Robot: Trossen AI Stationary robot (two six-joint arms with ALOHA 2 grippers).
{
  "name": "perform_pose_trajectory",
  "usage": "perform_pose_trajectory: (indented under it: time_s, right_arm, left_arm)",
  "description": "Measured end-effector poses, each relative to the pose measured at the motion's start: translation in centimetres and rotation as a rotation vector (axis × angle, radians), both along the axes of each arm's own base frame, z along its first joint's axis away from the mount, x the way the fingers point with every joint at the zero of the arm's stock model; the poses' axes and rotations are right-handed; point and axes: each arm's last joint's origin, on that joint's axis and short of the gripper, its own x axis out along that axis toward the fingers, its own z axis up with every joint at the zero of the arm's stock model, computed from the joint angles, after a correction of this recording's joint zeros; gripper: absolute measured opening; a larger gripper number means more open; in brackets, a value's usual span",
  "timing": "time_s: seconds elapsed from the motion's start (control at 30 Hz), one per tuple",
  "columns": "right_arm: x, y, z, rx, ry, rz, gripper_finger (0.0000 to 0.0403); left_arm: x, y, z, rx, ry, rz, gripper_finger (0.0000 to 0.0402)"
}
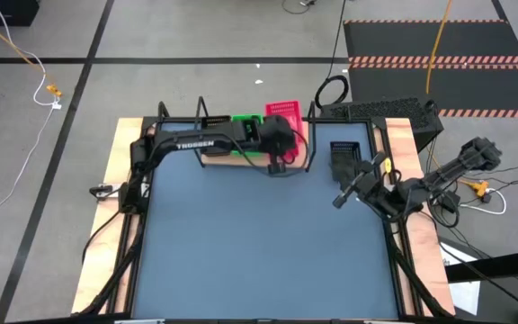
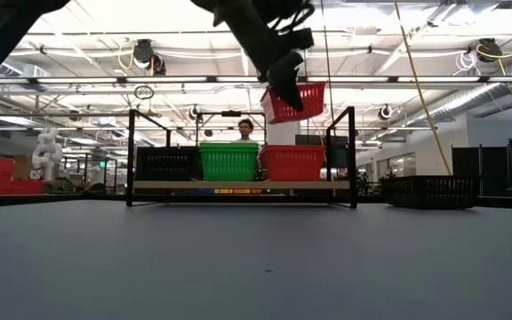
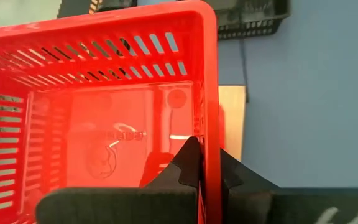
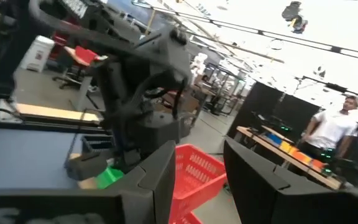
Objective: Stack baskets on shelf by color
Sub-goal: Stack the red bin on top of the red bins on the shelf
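The shelf (image 2: 238, 185), a wooden board on black wire legs, stands at the table's far edge. On it sit a black basket (image 2: 167, 163), a green basket (image 2: 229, 161) and a red basket (image 2: 292, 163), side by side. My left gripper (image 2: 287, 76) is shut on a second red basket (image 2: 296, 100), held in the air over the shelf's red one. Another black basket (image 1: 347, 155) rests on the table to the shelf's right. My right gripper (image 1: 344, 193) hovers open at the table's right side, holding nothing. My left gripper pinches one side wall (image 3: 210, 134) of the red basket at its rim, one finger (image 3: 188, 165) inside the basket and the other outside. The fingers slant down from above. The basket hangs clear of the shelf, tilted, its open side up.
The black basket (image 2: 429, 189) on the table stands close to the shelf's right legs. A large black box-like object lies beyond the table's far right corner. A person (image 4: 334, 130) stands in the room behind. The near half of the blue-grey tabletop (image 1: 268, 261) is bare.
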Motion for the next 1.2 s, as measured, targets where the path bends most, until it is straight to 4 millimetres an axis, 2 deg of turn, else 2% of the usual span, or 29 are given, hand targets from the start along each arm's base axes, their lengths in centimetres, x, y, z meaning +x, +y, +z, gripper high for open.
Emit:
perform_pose_trajectory:
  time_s: [0.17, 0.47, 0.6, 0.9, 1.07, 1.2]
  right_arm:
    - [0.0, -0.6, 0.4, -0.017, -0.006, -0.039, 0.0130]
    - [-0.2, -0.9, 0.6, -0.022, -0.014, -0.057, 0.0130]
    - [-0.2, -0.9, 0.6, -0.022, -0.012, -0.058, 0.0130]
    - [-0.2, -0.9, 0.6, -0.022, -0.012, -0.058, 0.0130]
    - [-0.1, -0.9, 0.6, -0.025, -0.006, -0.057, 0.0130]
    - [-0.1, -0.8, 0.5, -0.029, 0.000, -0.056, 0.0130]
  left_arm:
    - [-0.2, 1.5, -0.3, -0.011, 0.006, 0.004, 0.0004]
    - [0.2, 3.6, -2.8, -0.051, 0.044, 0.044, 0.0005]
    - [0.5, 3.6, -3.7, -0.077, 0.055, 0.050, 0.0008]
    - [0.7, 2.2, -3.9, -0.143, 0.068, 0.005, 0.0027]
    - [0.7, 2.4, -3.9, -0.139, 0.070, 0.004, 0.0031]
    - [0.6, 2.5, -3.9, -0.118, 0.077, 0.013, 0.0065]
